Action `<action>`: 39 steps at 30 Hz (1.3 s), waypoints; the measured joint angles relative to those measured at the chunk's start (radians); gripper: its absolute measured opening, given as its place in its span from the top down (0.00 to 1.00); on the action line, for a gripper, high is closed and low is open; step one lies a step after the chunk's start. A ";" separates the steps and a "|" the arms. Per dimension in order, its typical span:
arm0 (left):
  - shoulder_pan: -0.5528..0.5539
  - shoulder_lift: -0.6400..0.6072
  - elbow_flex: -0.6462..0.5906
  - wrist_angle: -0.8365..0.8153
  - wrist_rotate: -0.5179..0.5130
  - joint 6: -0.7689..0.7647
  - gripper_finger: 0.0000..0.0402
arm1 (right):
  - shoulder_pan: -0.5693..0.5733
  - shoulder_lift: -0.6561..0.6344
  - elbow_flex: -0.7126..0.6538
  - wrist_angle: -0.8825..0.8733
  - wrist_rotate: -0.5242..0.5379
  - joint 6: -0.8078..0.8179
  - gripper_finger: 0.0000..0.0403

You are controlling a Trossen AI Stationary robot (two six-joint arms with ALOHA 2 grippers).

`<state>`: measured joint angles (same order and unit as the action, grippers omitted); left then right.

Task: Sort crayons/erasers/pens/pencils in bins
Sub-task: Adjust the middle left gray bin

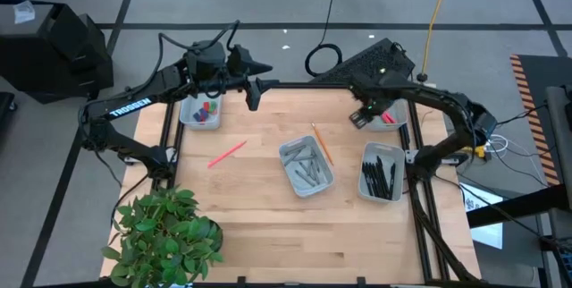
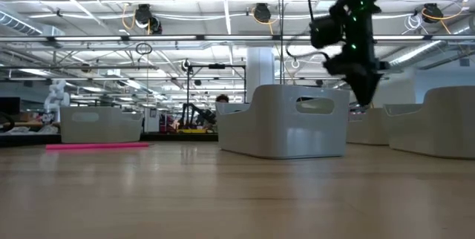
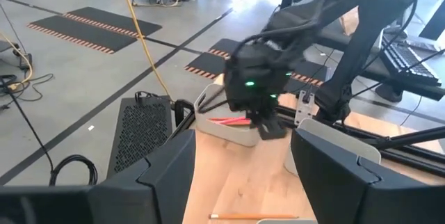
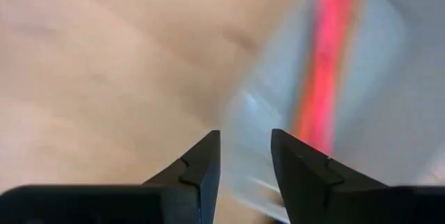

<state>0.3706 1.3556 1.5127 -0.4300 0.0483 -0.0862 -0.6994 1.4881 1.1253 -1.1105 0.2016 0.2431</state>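
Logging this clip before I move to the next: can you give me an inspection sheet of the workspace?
Surface: wooden table, bare in front.
Job's things: eraser bin; crayon bin; pen bin; far-right bin holding a pink pencil; loose pink pencil and orange pencil on the table.
Clutter: potted plant at the front-left corner.
Hands: left hand open, above the back edge; right hand open, empty, beside the far-right bin.
Cables: yellow cable and black cable coil on the floor.
Surroundings: keyboard to the right of the table.
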 joint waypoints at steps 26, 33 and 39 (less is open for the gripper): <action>-0.045 0.000 0.000 0.026 -0.033 -0.180 0.40 | 0.349 0.188 0.007 0.651 -0.294 0.130 0.71; -0.046 0.000 0.000 0.032 -0.033 -0.211 0.40 | 0.412 0.172 0.007 0.608 -0.503 0.149 0.71; -0.048 0.000 0.000 0.032 -0.040 -0.208 0.40 | 0.433 0.155 0.009 0.571 -0.335 0.230 0.71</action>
<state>0.3229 1.3556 1.5127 -0.3985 0.0080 -0.2942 -0.2666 1.6431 1.1339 -0.5399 -0.1337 0.4727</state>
